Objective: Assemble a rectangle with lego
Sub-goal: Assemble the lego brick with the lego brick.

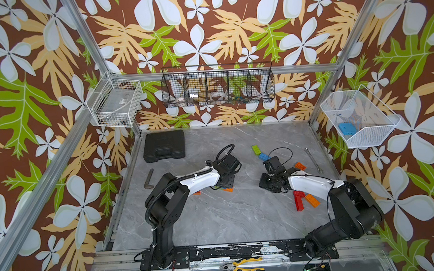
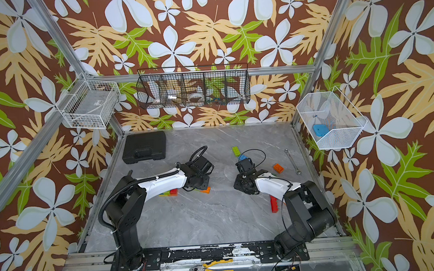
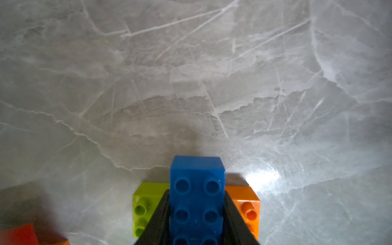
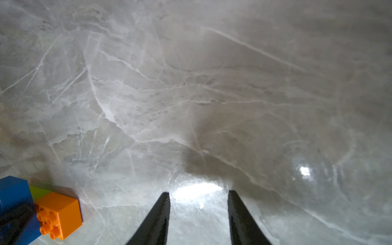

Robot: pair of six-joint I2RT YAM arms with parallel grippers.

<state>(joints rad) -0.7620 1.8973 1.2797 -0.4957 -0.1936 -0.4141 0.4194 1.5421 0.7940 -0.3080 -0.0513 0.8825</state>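
The left gripper (image 3: 196,197) is clamped on a blue brick (image 3: 197,174). Its two black fingers (image 3: 158,220) press against the brick's long sides, and the studs face the wrist camera. The blue brick sits across a lime brick (image 3: 146,203) and an orange brick (image 3: 247,209), which show on either side beneath it. Whether it is pressed fully down onto them cannot be told. A red brick (image 3: 18,234) lies near them at the edge of that view.

In both top views this cluster rests on the grey marble table (image 1: 216,218). It is nearer the robot's base than the black case (image 1: 164,145) and toward the table's middle from it. The left wrist hides most of the cluster.

The right gripper (image 4: 199,193) hangs low over bare table, farther from the case than the cluster and near it without touching. Its fingers stand apart with nothing between them.

Across the table from the case, a green brick (image 1: 256,149) and a second blue brick (image 1: 263,156) lie touching each other. Farther from the case, a second orange brick (image 1: 300,166) lies near a wrench (image 1: 313,160). Farthest from the case, a red piece (image 1: 298,202) and a third orange brick (image 1: 313,200) lie together, partly under the right arm
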